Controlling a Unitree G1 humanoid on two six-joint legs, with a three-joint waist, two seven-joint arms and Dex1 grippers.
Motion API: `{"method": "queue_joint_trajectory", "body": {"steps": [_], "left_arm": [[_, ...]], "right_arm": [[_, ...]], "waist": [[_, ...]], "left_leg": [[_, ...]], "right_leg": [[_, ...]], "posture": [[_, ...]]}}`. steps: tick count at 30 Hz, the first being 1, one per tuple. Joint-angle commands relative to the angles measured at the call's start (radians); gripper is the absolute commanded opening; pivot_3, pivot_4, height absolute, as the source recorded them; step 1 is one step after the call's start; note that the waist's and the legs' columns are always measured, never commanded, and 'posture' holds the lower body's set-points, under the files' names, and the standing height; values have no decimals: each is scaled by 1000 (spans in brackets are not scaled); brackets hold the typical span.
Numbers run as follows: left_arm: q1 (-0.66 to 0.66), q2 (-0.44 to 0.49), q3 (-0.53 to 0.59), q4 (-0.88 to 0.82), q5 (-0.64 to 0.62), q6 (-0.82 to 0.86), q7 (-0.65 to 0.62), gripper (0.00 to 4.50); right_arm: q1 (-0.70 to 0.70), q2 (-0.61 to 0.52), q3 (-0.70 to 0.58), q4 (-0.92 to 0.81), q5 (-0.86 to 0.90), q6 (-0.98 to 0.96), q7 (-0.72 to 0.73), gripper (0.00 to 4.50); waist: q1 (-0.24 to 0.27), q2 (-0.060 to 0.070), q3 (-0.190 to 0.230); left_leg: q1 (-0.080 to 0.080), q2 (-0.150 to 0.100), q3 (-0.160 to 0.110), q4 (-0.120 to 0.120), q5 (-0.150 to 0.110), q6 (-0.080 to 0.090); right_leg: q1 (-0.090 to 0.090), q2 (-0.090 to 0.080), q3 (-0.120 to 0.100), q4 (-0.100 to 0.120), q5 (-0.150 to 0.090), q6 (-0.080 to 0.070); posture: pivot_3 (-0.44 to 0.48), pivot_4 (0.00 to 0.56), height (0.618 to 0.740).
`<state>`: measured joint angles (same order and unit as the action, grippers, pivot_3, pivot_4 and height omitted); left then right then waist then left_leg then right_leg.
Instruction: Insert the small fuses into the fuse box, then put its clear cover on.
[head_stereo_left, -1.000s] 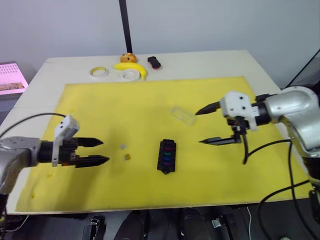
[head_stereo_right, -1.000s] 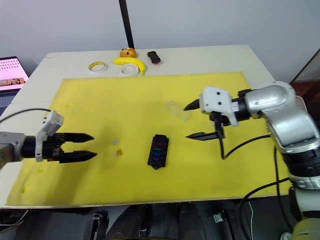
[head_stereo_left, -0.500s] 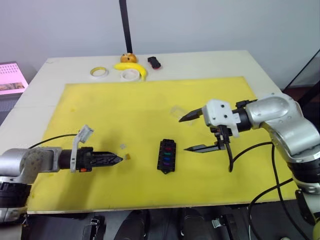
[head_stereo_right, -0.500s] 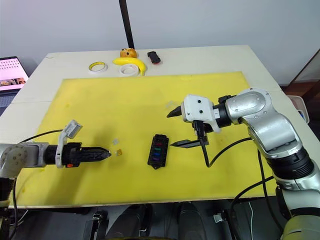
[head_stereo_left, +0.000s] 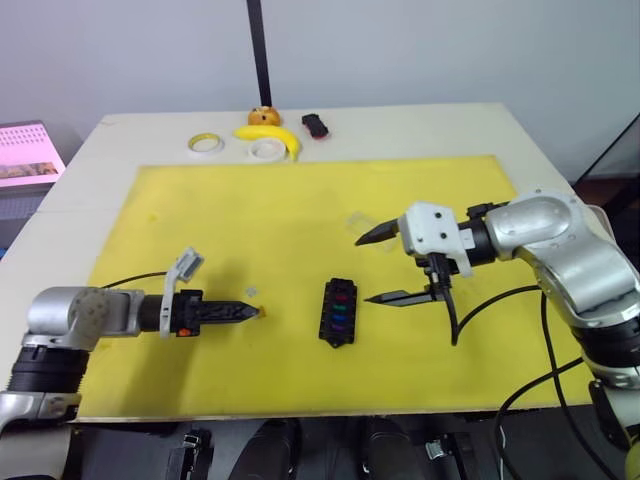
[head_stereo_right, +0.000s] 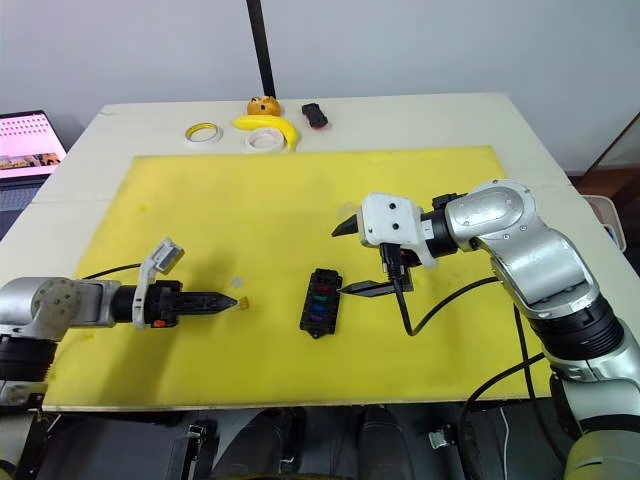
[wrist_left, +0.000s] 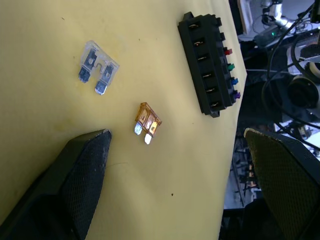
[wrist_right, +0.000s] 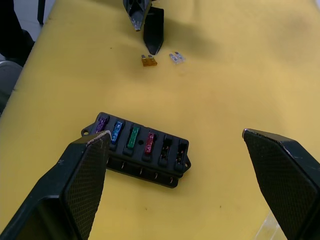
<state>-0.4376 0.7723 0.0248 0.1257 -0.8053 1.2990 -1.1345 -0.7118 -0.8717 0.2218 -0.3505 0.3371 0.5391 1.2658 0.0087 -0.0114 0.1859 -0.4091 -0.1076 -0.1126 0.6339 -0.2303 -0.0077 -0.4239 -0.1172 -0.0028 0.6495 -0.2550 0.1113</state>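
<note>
The black fuse box (head_stereo_left: 338, 312) lies mid-mat with purple, blue, green and red fuses in it and two slots empty (wrist_right: 172, 150). An amber fuse (wrist_left: 147, 120) and a grey fuse (wrist_left: 98, 67) lie loose on the mat left of the box. My left gripper (wrist_left: 176, 132) is open and low over the mat, its tips at the amber fuse (head_stereo_left: 262, 313), which lies between the fingers. My right gripper (head_stereo_left: 363, 271) hangs open just right of the box, holding nothing. The clear cover (head_stereo_left: 358, 221) lies behind it, partly hidden.
A yellow mat (head_stereo_left: 200, 210) covers the table. Along the back edge sit two tape rolls (head_stereo_left: 206, 144), a banana (head_stereo_left: 270, 135), an orange (head_stereo_left: 262, 116) and a black-and-red object (head_stereo_left: 316, 124). A black pole (head_stereo_left: 258, 50) rises behind them. A laptop (head_stereo_left: 28, 155) stands at far left.
My left gripper has turned on its side and reached right until its tips arrived at the amber fuse. My right gripper has moved left, closer to the fuse box.
</note>
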Motion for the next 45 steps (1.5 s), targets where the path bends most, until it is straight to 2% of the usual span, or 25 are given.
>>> {"method": "queue_joint_trajectory", "body": {"steps": [1, 11, 28, 33, 45], "left_arm": [[-17, -41, -55, 19, 19, -14, 0, 4500], [-62, -80, -102, 43, 51, -35, -33, 4500], [-54, -107, -113, 15, 66, -39, -45, 4500], [-43, -100, -127, 15, 91, -62, -41, 2130], [-26, -81, -117, 14, 101, -82, -43, 2130]], "right_arm": [[-15, -2, -15, -34, 0, 1, -10, 4472], [-7, -3, -13, -48, -7, 9, -27, 4472], [-6, 4, -2, -46, -15, 4, -40, 4472], [-5, 5, 0, -45, -18, 2, -40, 4500], [-5, 17, 10, -38, -29, -7, -44, 4500]], "waist": [[7, 0, 0], [32, 0, 0], [33, 0, 0], [28, 0, 0], [18, 0, 0]], "left_leg": [[0, 0, 0, 0, 0, 0], [0, -2, -1, 4, -2, 3], [0, -2, -1, 10, -4, 7], [0, -2, -1, 10, -5, 7], [0, -1, -1, 10, -5, 7]], "right_leg": [[0, 0, 0, 0, 0, 0], [4, 0, 0, -1, 0, 0], [8, -1, -1, -2, 0, 1], [8, -1, -1, -2, 0, 1], [7, -1, -1, -2, 0, 1]], "posture": [[0, 150, 740], [0, 150, 740], [0, 150, 740], [0, 150, 740], [0, 150, 740]]}}
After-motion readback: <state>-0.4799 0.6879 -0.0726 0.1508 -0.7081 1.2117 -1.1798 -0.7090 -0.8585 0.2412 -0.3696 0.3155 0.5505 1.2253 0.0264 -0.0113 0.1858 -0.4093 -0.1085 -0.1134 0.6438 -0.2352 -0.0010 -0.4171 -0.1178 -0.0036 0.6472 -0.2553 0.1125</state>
